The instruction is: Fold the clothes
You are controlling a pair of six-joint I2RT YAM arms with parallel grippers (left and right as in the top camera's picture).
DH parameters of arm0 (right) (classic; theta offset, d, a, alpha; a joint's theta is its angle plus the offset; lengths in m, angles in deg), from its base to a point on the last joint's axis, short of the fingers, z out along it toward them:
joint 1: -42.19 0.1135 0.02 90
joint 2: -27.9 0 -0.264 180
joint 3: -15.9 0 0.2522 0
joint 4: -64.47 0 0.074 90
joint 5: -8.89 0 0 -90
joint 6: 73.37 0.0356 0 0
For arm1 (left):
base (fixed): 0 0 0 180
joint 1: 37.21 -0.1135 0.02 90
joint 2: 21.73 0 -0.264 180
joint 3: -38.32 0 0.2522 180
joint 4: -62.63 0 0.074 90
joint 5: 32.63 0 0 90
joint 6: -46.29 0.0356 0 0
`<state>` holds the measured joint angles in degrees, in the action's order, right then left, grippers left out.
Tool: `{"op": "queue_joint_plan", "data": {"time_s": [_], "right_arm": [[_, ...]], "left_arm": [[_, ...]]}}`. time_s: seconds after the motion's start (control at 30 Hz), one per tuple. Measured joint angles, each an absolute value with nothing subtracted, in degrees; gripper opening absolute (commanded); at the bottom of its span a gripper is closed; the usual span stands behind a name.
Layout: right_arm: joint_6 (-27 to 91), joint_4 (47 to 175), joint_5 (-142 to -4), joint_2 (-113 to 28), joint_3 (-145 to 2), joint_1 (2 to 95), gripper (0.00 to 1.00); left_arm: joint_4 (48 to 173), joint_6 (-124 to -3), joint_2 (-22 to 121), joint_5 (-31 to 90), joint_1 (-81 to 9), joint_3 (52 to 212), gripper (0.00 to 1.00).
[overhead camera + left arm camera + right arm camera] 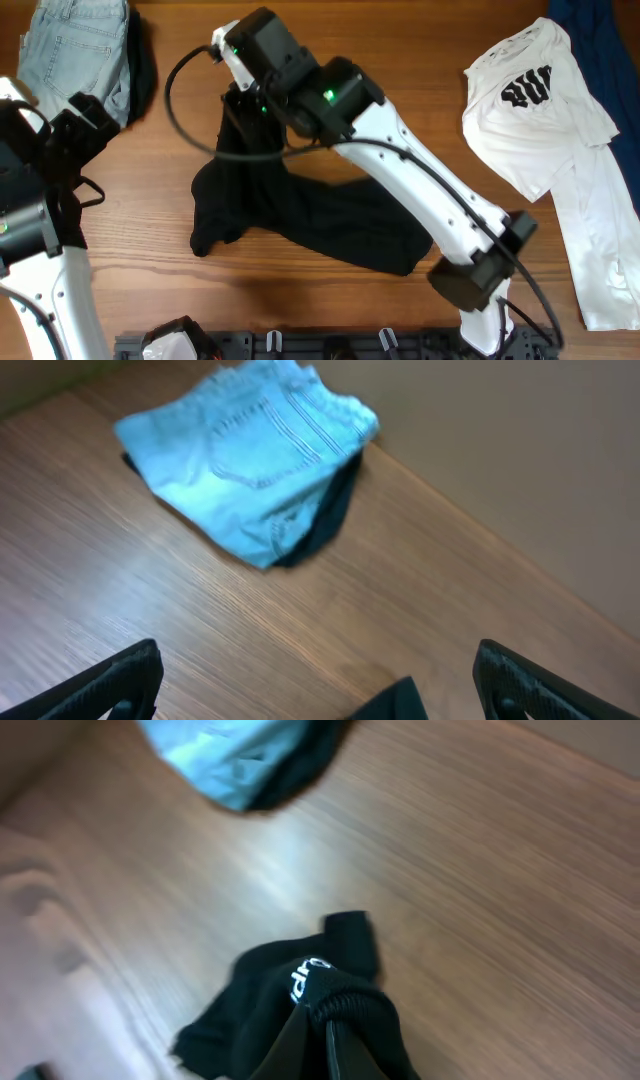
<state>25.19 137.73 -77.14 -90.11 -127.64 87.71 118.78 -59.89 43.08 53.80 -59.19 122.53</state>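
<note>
right claw pinched on black shirt | left claw wide apart

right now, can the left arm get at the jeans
Probably yes. The left tool is open and faces the jeans, with only wood table between; the right tool holds the black shirt elsewhere.

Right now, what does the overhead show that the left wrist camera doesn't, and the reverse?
Overhead only: most of the black shirt bunched mid-table with the right gripper at its far end, the white tee and a navy garment at the right edge. Left wrist only: the left gripper close up, fingers wide apart over bare wood. Both: the light-blue jeans lying on something dark, on the wooden table.
</note>
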Motion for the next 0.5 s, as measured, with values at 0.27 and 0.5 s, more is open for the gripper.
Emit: {"op": "queue_joint_plan", "data": {"time_s": [0.27,0.5], "right_arm": [[21.67,129.63,-74.74,-100.23,-127.55,77.92,0.04],[21.21,123.59,-74.48,-106.27,-127.46,77.26,0.13]], "left_arm": [[119.65,-60.72,53.97,52.75,-51.13,122.53,1.00],[119.43,-60.77,56.61,52.75,-49.47,122.53,1.00]]}}
